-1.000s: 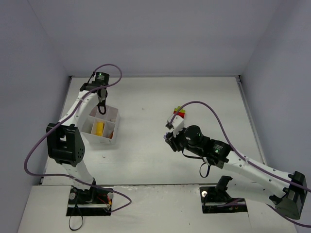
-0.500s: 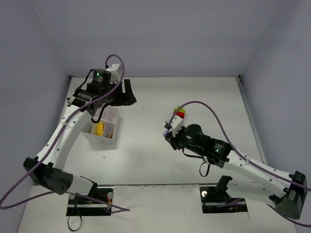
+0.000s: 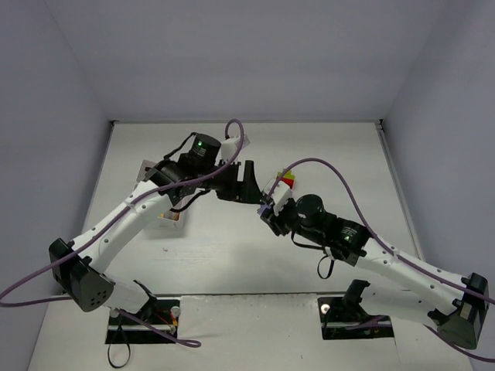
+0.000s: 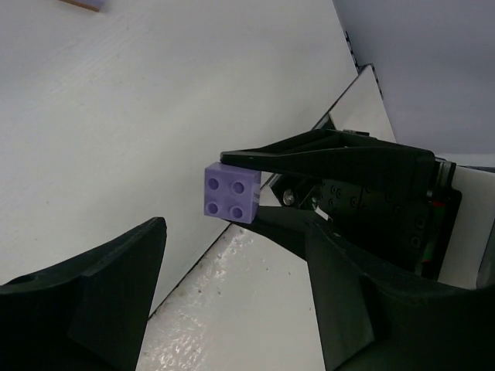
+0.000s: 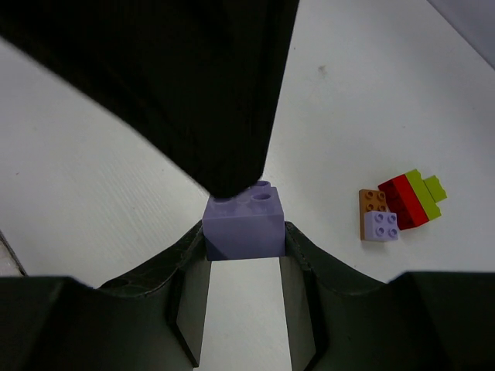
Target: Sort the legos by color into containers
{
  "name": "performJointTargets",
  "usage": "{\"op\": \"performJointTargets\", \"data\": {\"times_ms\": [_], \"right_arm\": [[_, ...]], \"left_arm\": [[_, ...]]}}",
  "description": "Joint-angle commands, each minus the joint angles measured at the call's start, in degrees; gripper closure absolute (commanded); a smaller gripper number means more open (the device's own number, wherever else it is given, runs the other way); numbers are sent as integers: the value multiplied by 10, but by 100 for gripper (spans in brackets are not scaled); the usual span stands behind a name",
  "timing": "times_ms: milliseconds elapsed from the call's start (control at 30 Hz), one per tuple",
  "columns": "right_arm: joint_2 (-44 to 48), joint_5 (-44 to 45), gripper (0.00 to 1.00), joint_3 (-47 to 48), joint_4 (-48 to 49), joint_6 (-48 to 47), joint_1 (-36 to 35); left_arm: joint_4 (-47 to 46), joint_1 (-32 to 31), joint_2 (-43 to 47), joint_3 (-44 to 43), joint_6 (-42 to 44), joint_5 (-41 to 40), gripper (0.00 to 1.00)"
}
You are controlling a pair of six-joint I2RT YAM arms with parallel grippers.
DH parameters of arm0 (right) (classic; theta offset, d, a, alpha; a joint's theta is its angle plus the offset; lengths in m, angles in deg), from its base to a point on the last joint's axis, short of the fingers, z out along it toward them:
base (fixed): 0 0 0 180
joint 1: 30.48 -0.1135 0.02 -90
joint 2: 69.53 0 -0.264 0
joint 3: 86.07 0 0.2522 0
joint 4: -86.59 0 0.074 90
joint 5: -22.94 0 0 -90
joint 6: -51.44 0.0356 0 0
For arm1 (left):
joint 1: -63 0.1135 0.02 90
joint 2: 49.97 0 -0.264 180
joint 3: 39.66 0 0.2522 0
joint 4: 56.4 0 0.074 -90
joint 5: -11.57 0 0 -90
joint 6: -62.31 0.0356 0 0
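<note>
Legos lie in two spots on the white table (image 3: 232, 255): one in a grip, the rest in a small heap. The left arm (image 3: 124, 224) reaches across toward 2 o'clock and hides most of the white tray (image 3: 167, 219), of which only a sliver shows at the table's 9 o'clock side. The left gripper (image 3: 243, 184) stands with its jaws spread wide and nothing between them, just at 10 o'clock of the right gripper (image 5: 243, 236). The right gripper is clamped on a lilac brick (image 5: 243, 220), studs up, off the table. At 3 o'clock of that brick in the right wrist view sits the heap: red brick (image 5: 402, 199), yellow-green brick (image 5: 423, 192), orange-brown brick (image 5: 373, 207) and a small lilac brick (image 5: 381, 226), all touching.
</note>
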Motion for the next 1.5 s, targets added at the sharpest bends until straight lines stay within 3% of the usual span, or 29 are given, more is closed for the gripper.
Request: {"op": "performJointTargets", "data": {"times_ms": [0,367,667,700,800,900,967,1000,1100,1200,1367,1467], "right_arm": [[-2,-8,95,34,47,-9,3],[6,-17,95,33,47,4,3],[14,-9,95,27,48,4,3],[12,-8,94,27,48,5,3],[12,-8,93,26,49,5,3],[12,-7,91,27,49,5,3],[11,-2,79,27,49,5,3],[12,1,62,26,49,6,3],[10,9,35,24,48,12,3],[10,33,19,23,47,18,3],[10,46,10,15,43,26,5],[10,53,10,8,41,30,9]], "left_arm": [[-54,-18,1,-16,-11,19,34],[-61,-32,-44,-18,-12,6,35],[-81,-32,-59,-7,-19,48,68],[-80,-32,-60,-7,-19,51,77],[-77,-32,-61,-8,-17,54,91],[-73,-31,-60,-7,-17,58,96],[-69,-31,-60,-6,-14,55,97],[-66,-30,-59,-7,-11,54,97],[-49,-21,-53,-7,-3,43,97],[-28,0,-45,-7,10,26,97],[29,61,-29,-16,47,-25,97],[98,99,-20,-35,98,-139,97]]}}
